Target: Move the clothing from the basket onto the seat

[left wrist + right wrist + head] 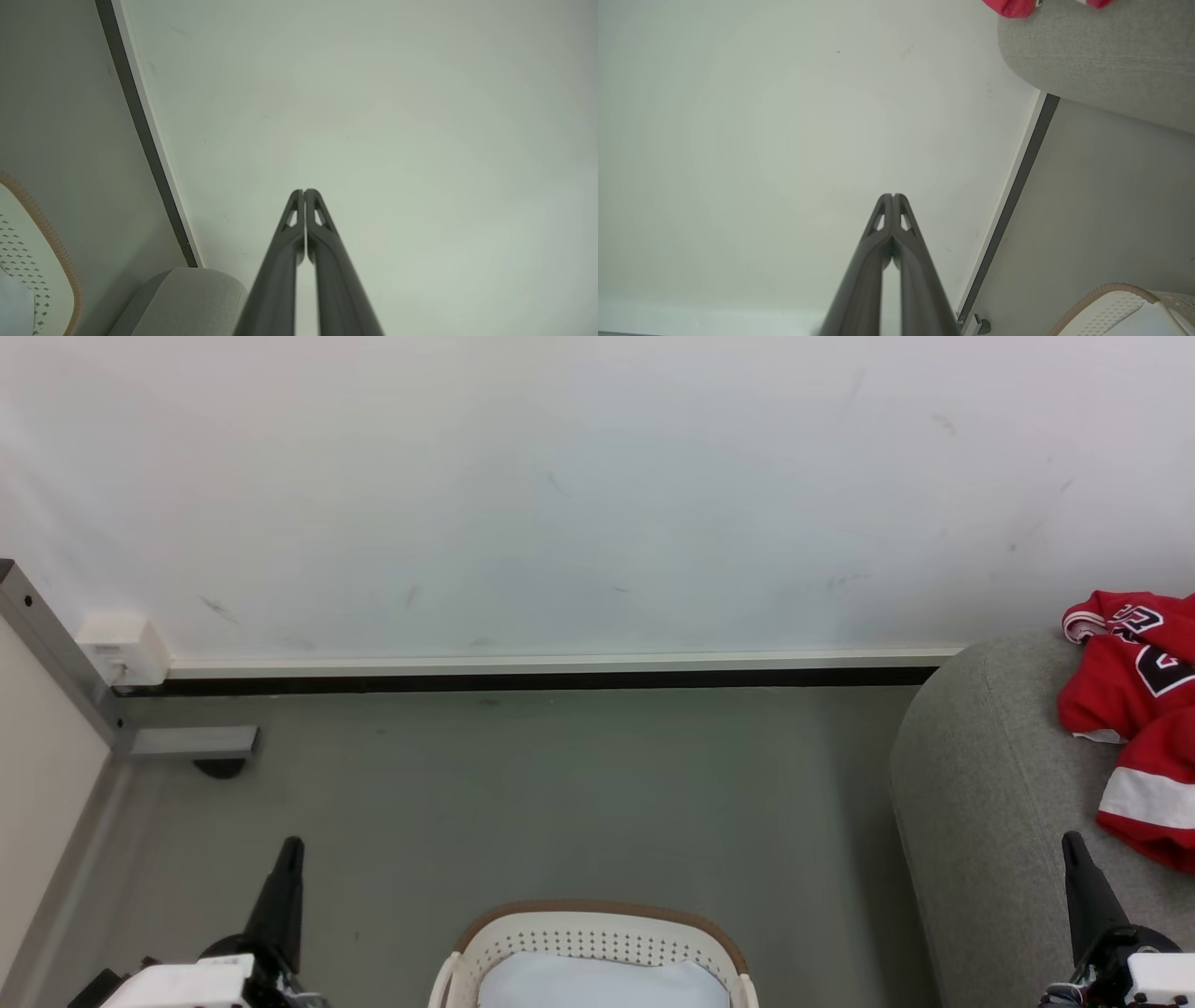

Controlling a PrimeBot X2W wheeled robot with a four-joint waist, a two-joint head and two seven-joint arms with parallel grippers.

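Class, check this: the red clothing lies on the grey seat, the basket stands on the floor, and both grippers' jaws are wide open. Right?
No. Both sets of jaws are shut: the wrist views show the left gripper and the right gripper with tips pressed together. The clothing does lie on the seat, and the basket stands on the floor.

Cannot see the near part of the basket (pixel 597 907), cut off by the bottom edge of the head view. Cannot tell what the pale blue-white thing (pixel 602 985) inside it is, cut off there too. Cannot read the full lettering on the clothing (pixel 1134 681), crumpled and cut by the right edge together with the seat (pixel 990 784). In the right wrist view, just a red scrap of it at the top edge.
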